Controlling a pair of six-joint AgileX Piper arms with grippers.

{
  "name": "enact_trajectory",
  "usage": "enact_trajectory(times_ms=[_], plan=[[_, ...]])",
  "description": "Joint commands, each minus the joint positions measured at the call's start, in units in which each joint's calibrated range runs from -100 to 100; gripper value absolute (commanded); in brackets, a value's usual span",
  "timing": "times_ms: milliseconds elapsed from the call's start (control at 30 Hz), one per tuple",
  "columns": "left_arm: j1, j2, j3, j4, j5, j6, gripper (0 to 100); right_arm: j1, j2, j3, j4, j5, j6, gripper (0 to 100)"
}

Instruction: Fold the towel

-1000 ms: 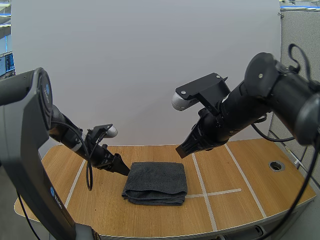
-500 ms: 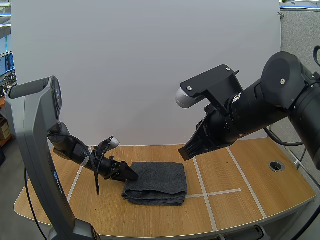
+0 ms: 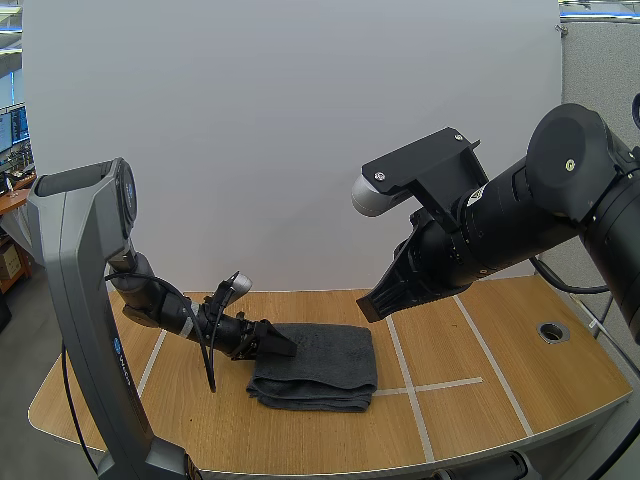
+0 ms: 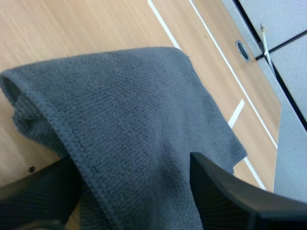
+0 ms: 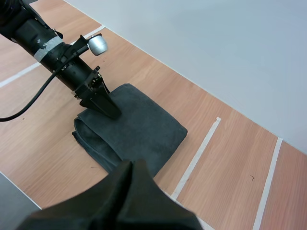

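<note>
Two left fingers (image 4: 225, 191) stand spread with the towel (image 4: 144, 110) lying right between them: one finger low beside the hemmed edge, the other over the upper layer, and nothing nipped yet by the look of it. Straight ahead of those tips the dark grey cloth runs away as a folded rectangle, its longer side roughly in line with the fingers' reach, its doubled layers showing at the near edge. So the left arm is clearly the closer one, already at the towel's edge. The right fingers (image 5: 129, 191) are pressed together into one dark wedge, hanging high above the worktop (image 3: 480, 400), with the towel below and ahead of them and well apart. Beyond the towel's far side from the left fingers there's open wood, crossed by white tape lines (image 3: 400, 370), and a grommet hole (image 3: 552, 330) farther off still. That gives plenty of room to carry an edge across. My read: the coming move turns on closing on that near edge and drawing it over toward the far one.
</note>
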Motion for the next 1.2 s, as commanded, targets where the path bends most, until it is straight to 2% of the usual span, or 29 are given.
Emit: enact_trajectory(times_ms=[0, 167, 300, 467, 833, 1000, 1167], plan=[[-0.40, 1.1, 0.2, 2.4, -4.6, -0.1, 100, -0.2, -0.7, 3.7, -1.8, 0.0, 0.4, 0], [-0.40, 1.1, 0.2, 1.7, -4.6, 0.7, 100, -0.2, -0.7, 8.7, -1.5, 0.0, 0.4, 0], [-0.40, 1.1, 0.2, 1.1, -4.6, 1.2, 89, -0.2, -0.5, 12.3, -2.4, 0.0, 0.3, 0], [-0.40, 1.1, 0.2, 1.5, -4.6, 1.3, 89, -0.2, 6.7, 19.2, -5.0, -18.7, 0.2, 0], [-0.40, 1.1, 0.2, 1.5, -4.6, 1.3, 89, -0.2, 43.5, 20.5, -4.1, -62.2, -0.9, 0], [-0.40, 1.1, 0.2, 1.5, -4.6, 1.3, 89, -0.2, 53.7, 19.4, -4.1, -71.3, -1.1, 0], [-0.40, 1.1, 0.2, 1.5, -4.6, 1.2, 89, 0.4, 56.4, 18.7, -4.1, -76.7, -1.3, 0]])
